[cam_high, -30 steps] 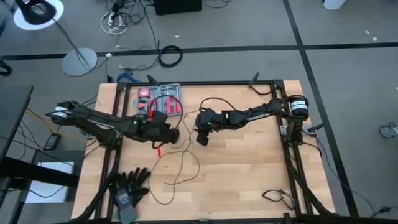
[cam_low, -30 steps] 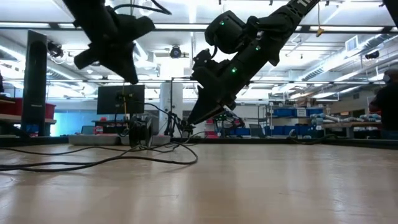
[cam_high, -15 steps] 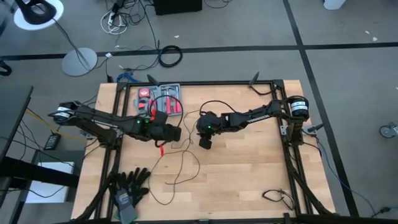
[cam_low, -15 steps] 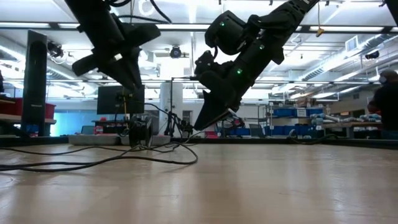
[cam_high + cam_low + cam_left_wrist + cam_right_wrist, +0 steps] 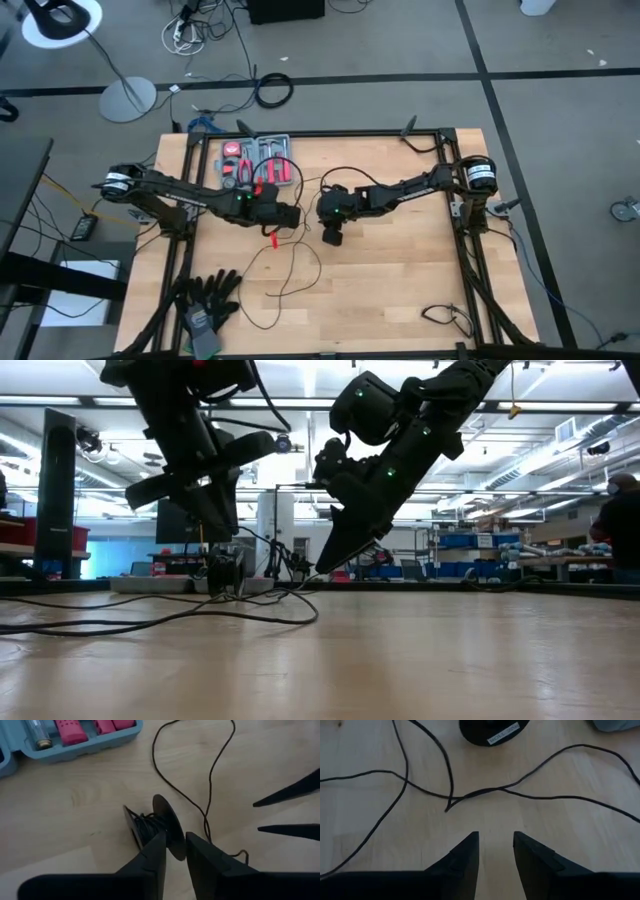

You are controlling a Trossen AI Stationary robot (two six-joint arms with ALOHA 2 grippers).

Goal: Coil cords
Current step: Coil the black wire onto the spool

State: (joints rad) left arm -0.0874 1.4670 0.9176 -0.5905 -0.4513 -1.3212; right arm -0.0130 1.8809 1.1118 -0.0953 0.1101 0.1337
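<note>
Wire [image 5: 300, 262] sprawls loose over bench centre, its disc [image 5: 167, 826] w/ few turns wound sits at left gripper [image 5: 173, 851], jaws nearly closed, nothing gripped. Right gripper [image 5: 496, 851] at 3 o'clock, jaws open, empty. Wire's light, limp, springy: grab near disc.

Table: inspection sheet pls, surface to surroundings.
Surface: bare wood table.
Job's things: thin black cord sprawled loose; a few turns on its spool.
Clutter: blue tool case at the back edge, gloves front left.
Grippers: left gripper narrowly parted at the spool; right gripper open above the cord, empty.
Cables: small cable front right.
Surroundings: person in the room; floor cables.
</note>
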